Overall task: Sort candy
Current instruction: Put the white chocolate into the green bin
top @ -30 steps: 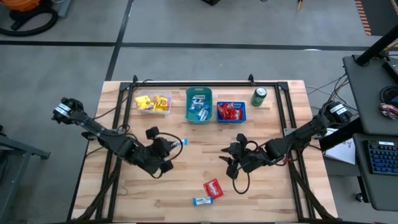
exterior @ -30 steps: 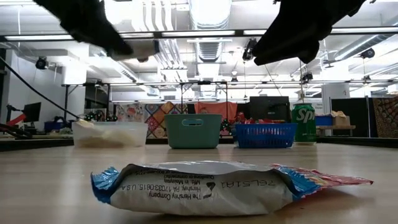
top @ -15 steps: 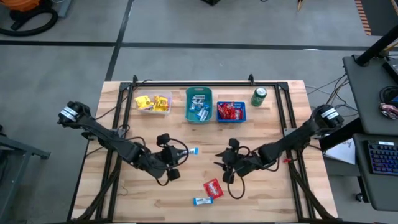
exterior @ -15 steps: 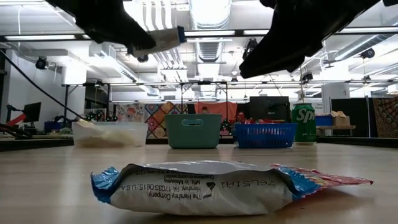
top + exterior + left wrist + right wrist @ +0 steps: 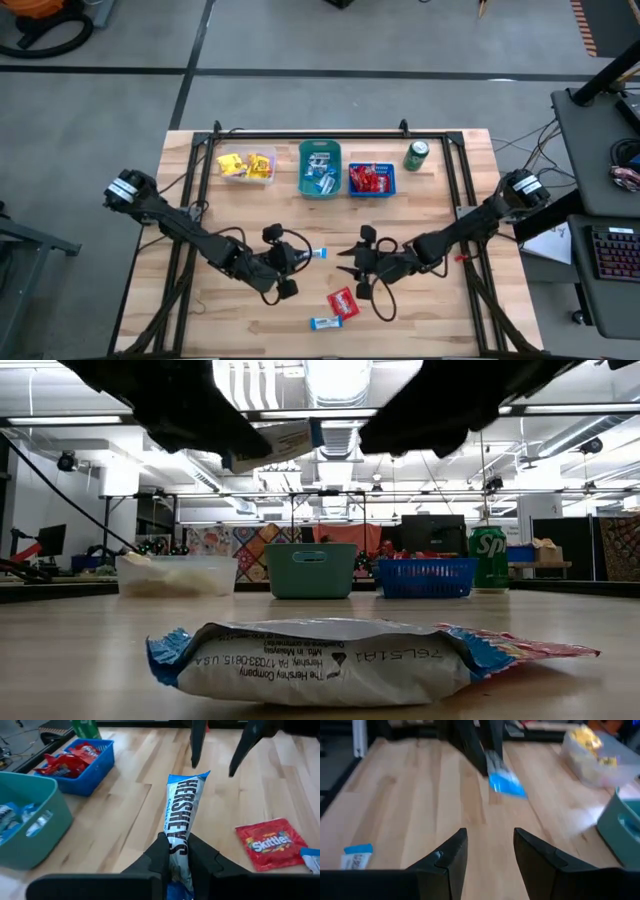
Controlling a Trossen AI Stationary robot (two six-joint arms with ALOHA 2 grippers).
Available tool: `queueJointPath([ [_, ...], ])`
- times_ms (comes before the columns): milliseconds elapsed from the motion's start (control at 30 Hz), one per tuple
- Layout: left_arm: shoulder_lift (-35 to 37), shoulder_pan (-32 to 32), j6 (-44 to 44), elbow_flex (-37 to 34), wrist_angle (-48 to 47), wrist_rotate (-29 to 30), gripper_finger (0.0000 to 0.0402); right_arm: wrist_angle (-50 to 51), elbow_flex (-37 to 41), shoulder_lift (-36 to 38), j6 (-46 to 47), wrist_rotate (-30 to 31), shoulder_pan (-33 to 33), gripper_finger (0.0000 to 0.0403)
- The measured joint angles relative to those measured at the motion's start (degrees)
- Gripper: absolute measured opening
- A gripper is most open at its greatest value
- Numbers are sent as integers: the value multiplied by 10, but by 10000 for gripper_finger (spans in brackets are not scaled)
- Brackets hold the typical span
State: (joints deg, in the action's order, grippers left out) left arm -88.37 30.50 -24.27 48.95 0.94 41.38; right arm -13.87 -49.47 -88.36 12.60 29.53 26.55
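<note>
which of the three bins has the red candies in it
The blue basket, nearest the green can. The teal bin in the middle holds blue-and-white wrappers, and the clear bin on the far side holds yellow ones.

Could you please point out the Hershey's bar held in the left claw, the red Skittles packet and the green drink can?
Hershey's bar point(image 5: 184, 805): left wrist view, middle of the printed wrapper.
Left claw point(image 5: 181, 854): left wrist view, between its fingertips.
Red Skittles packet point(image 5: 270, 842): left wrist view, on the logo.
Green drink can point(image 5: 416, 155): high view, top of the can.
</note>
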Motion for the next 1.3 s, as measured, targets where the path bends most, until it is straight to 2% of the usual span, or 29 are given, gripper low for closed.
queueJointPath([
  [300, -57, 0, 4, 0, 113, -1, 29, -49, 0, 0, -50, -13, 2, 181],
  [467, -86, 0, 28, 0, 203, -9, 29, -55, 0, 0, -71, -15, 2, 183],
  [600, -97, 0, 28, 0, 235, -11, 29, -57, 0, 0, -82, -41, 2, 183],
  [833, -101, 0, 34, 0, 273, -37, 29, -66, 0, 0, -103, -45, 2, 181],
  [1033, -101, 0, 41, 0, 289, -40, 29, -66, 0, 0, -105, -45, 2, 154],
  [1300, -101, 0, 45, 0, 290, -44, 29, -90, 0, 0, -133, -73, 1, 75],
])
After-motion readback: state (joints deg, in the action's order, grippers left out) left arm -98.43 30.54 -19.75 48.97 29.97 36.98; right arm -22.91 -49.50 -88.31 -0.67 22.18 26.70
